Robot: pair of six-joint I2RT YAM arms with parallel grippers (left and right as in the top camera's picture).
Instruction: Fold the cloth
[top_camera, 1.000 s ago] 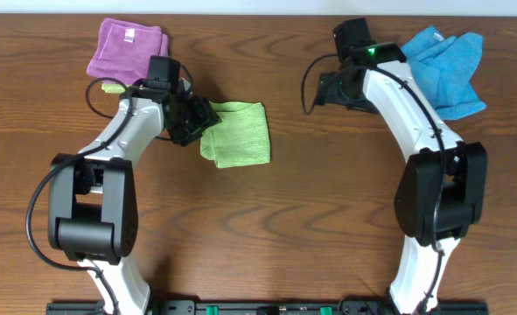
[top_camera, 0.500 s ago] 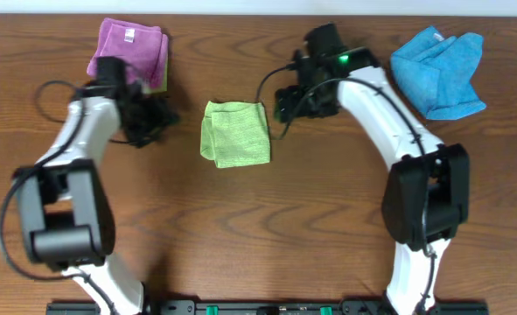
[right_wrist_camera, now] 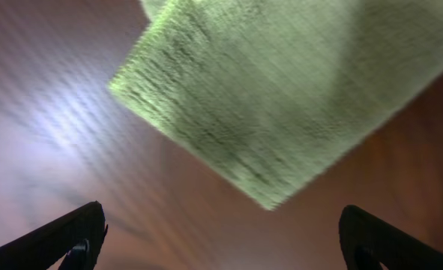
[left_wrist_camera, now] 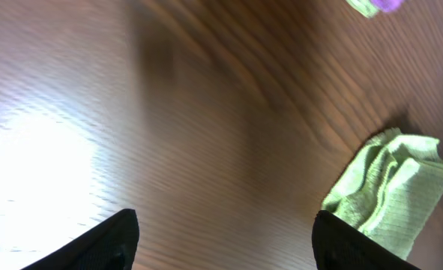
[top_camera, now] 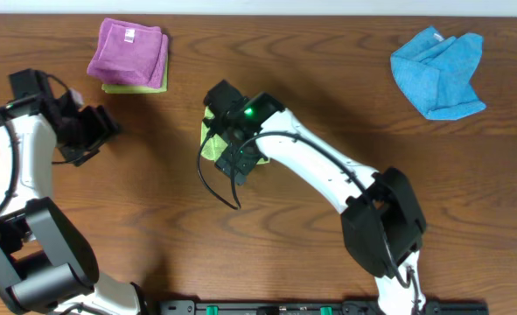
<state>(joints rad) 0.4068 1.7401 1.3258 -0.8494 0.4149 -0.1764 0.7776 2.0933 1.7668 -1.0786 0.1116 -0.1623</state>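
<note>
Both arms have changed places since the earlier overhead frames. The right gripper (top_camera: 238, 156), which was in the upper right near the blue cloth (top_camera: 437, 68), now hangs over the centre of the table (top_camera: 275, 254). The left gripper (top_camera: 90, 133), which was beside the cloth, is now far at the left edge. The cloth (top_camera: 208, 146) seems to lie where it was half a second ago.

In the right wrist view the right gripper (right_wrist_camera: 221, 225) has its fingers (right_wrist_camera: 64, 240) spread wide at the two lower corners. Only bare wood is between them, and nothing is held. The cloth (right_wrist_camera: 281, 90) fills the upper part of that view, just ahead of the fingertips. One edge runs from the upper left to the lower right, and a corner points toward the bottom.

The left gripper (left_wrist_camera: 225, 225) also stands with its fingers (left_wrist_camera: 94, 244) apart and empty, well away from the cloth (left_wrist_camera: 390, 191). There the cloth lies folded at the right edge, and its longer side goes from lower left to upper right.

From above, the right arm covers most of the cloth, so only a green strip shows at its left. The long axis cannot be told there. The purple cloth (top_camera: 129, 51) lies in the upper left on another green cloth (top_camera: 122, 88).
</note>
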